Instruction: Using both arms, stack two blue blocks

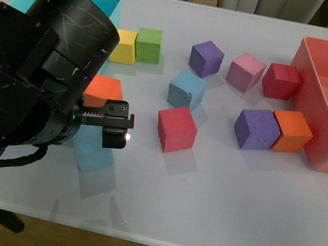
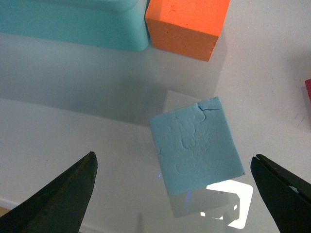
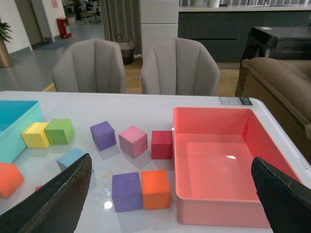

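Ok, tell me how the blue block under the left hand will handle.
The blue block looks like dented, cracked foam: probably light and squashy. Its flat faces make rolling unlikely, and the matte skin should grip.

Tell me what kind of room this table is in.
Probably an office lounge or showroom: grey padded chairs behind the white table, a brown sofa, dark cabinets beyond.
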{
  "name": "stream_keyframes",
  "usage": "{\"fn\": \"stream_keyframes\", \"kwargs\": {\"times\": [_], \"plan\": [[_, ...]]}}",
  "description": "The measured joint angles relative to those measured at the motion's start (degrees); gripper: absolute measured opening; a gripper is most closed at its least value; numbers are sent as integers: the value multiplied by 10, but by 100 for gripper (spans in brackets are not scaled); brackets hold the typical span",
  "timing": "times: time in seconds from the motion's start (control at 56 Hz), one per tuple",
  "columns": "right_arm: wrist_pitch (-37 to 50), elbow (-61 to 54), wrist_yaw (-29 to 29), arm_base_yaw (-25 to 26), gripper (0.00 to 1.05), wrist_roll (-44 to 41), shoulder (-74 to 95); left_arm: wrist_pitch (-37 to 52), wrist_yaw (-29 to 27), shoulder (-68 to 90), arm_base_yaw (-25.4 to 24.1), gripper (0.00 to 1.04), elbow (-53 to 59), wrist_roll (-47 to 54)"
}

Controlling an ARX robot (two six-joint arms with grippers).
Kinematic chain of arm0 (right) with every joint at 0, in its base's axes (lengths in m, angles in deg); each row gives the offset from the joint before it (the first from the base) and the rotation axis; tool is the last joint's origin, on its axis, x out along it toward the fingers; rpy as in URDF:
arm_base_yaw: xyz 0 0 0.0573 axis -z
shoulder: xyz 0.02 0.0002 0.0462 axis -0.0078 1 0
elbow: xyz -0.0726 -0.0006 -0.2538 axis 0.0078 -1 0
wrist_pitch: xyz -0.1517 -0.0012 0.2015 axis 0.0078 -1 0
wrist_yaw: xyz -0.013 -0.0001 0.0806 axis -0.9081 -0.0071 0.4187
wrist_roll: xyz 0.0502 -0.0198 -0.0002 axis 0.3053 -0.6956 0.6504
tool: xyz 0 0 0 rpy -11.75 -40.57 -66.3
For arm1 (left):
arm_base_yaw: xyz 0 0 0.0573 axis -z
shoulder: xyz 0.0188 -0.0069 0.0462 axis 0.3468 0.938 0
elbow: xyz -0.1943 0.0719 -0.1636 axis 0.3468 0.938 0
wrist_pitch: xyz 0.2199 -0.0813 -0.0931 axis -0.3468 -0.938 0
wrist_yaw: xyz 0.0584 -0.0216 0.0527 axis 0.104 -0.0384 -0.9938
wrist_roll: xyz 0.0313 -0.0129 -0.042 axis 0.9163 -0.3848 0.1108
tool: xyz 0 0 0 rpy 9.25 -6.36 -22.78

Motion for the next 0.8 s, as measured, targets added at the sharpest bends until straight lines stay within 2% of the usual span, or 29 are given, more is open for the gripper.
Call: {"fn": "stream_keyframes", "kwargs": {"times": [0.214,0.804], "plan": [[0,0,0,0,96,0,0,-24,5,41,1,96,-52,-12],[0,0,0,0,96,0,0,-31,21,105,2,96,-82,-37]]}}
